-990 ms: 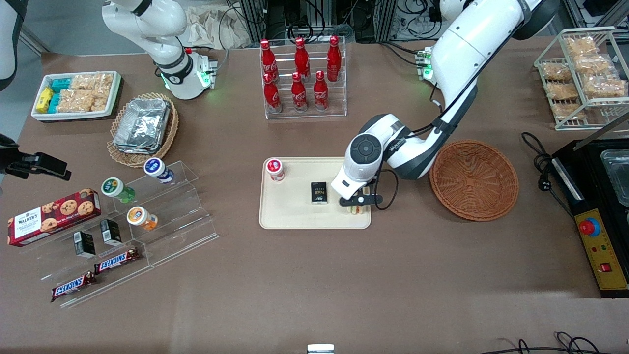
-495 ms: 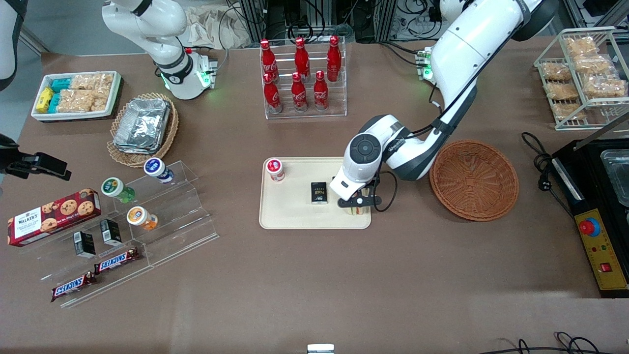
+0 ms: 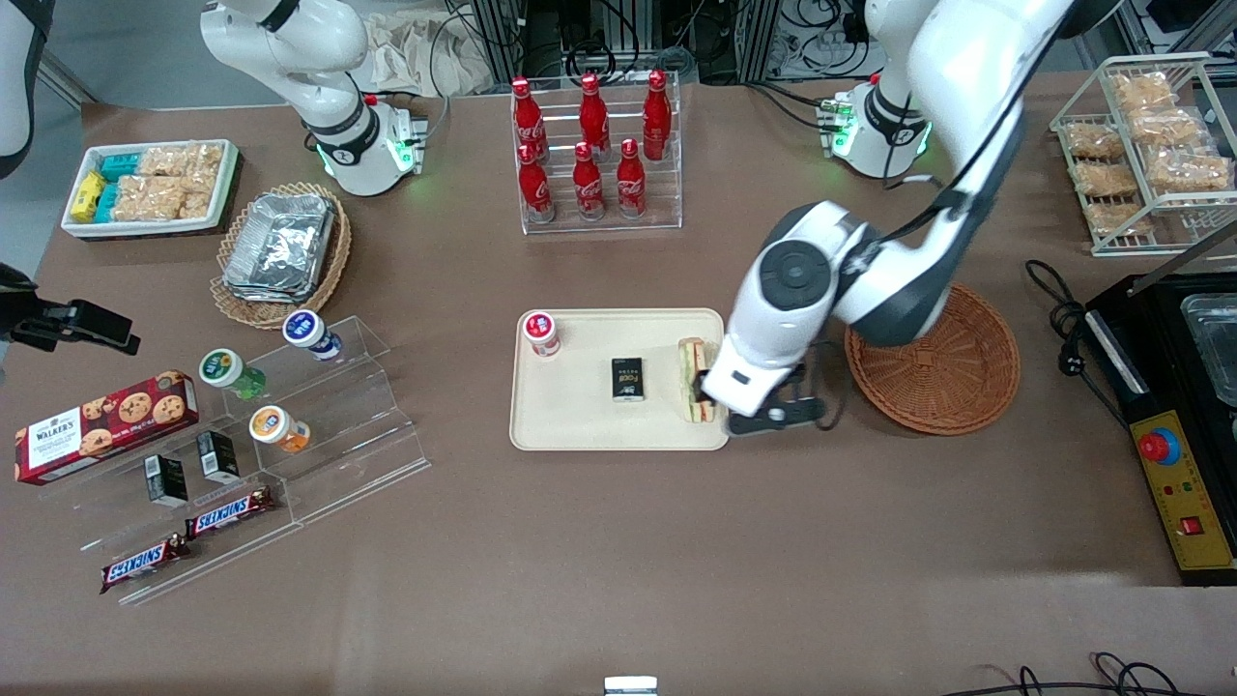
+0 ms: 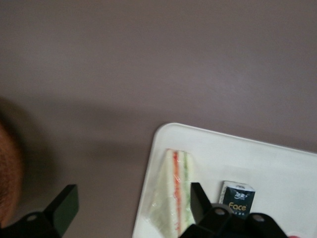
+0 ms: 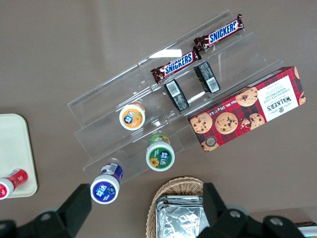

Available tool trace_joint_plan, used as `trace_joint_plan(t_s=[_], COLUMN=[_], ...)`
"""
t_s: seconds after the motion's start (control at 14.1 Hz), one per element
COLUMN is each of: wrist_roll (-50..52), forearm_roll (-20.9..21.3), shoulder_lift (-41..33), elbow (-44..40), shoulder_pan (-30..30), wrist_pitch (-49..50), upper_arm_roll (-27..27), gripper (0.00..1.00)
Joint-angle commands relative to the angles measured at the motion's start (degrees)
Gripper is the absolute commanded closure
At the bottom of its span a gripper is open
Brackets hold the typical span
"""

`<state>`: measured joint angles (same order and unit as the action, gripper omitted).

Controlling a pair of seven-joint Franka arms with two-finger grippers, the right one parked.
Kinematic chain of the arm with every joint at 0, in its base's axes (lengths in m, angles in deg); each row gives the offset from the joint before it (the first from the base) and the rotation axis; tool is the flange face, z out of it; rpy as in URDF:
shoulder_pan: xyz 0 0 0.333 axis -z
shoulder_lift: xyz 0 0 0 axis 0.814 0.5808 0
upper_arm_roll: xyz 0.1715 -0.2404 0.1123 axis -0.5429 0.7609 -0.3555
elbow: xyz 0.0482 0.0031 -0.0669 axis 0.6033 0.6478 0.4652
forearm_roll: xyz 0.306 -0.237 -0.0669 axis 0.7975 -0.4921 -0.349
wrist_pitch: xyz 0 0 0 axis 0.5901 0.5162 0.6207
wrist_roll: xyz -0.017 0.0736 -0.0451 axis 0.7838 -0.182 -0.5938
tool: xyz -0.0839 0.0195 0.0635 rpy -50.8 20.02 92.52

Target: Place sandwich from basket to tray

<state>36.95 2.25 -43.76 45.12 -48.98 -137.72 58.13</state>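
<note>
The sandwich [image 3: 690,375], a clear-wrapped wedge with green and orange-red layers, lies on the cream tray [image 3: 580,425], at the tray's edge nearest the basket. It also shows in the left wrist view [image 4: 173,203] on the tray [image 4: 277,168]. My left gripper [image 3: 749,391] hangs open and empty above that tray edge, between the tray and the brown wicker basket [image 3: 957,377]. Its fingers [image 4: 64,206] stand wide apart, clear of the sandwich. No food shows in the part of the basket that the arm leaves uncovered.
A small black box [image 3: 628,379] and a red-capped bottle [image 3: 541,333] also sit on the tray. A rack of cola bottles [image 3: 594,145] stands farther from the camera. A black machine [image 3: 1174,406] and a wire snack rack [image 3: 1140,145] stand toward the working arm's end.
The gripper was down over the sandwich on the tray. It has let go, risen and moved toward the basket, and the sandwich now lies uncovered on the tray.
</note>
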Motion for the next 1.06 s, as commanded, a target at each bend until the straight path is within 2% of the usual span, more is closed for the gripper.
trace_joint_plan(t_s=[0.0,0.14,0.35,0.49,0.71,0.99], wrist_roll=[-0.84,-6.35,-20.74,-30.07,-42.38,-50.47], forearm_roll=[-4.02,-6.04,-14.03,-15.63,-14.58,-14.31], shoulder_lift=[-5.36,-10.27,-20.81,-27.06,-27.88,-26.56], elbow=[-5.25,-5.88,-1.95,2.54,0.46,-2.27], shoulder_pan=[-3.22,-1.92,5.28,6.7,6.8,3.2], wrist_pitch=[10.74,14.45,20.34,20.79,25.97,26.42], upper_arm_roll=[-0.24,-5.57,-22.69,-29.22,-32.23,-32.32], gripper=[0.0,0.0,0.0,0.0,0.0,0.0])
